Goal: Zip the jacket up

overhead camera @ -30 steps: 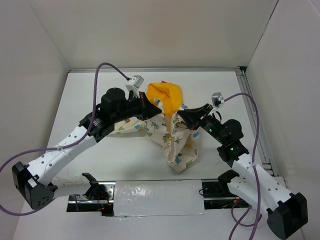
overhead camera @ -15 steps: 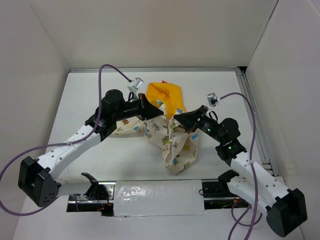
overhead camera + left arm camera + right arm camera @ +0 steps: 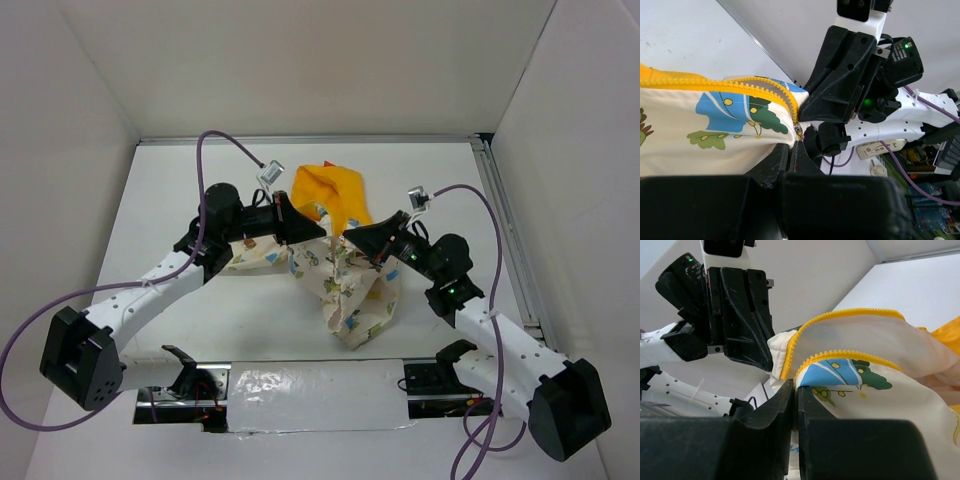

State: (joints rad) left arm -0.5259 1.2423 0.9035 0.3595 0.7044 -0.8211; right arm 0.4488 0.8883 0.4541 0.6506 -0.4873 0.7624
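Note:
The jacket [image 3: 350, 300] is cream with cartoon prints and a yellow-orange hood [image 3: 335, 192]. It hangs bunched between my two grippers above the middle of the table. My left gripper [image 3: 322, 232] is shut on the jacket's front edge by the yellow zipper strip [image 3: 760, 89]. My right gripper [image 3: 349, 236] is shut on the other front edge, just under its zipper teeth [image 3: 850, 356]. The two grippers are nearly touching. In the left wrist view a small metal zipper part [image 3: 800, 131] shows at the fingertips.
White walls stand close around the table on three sides. A metal rail [image 3: 510, 230] runs along the right edge. A taped strip [image 3: 315, 385] lies at the near edge between the arm bases. A purple cable [image 3: 225, 140] loops over the left arm.
Both grippers have moved down a little and still nearly meet over the jacket. The jacket's front has bunched more between them.

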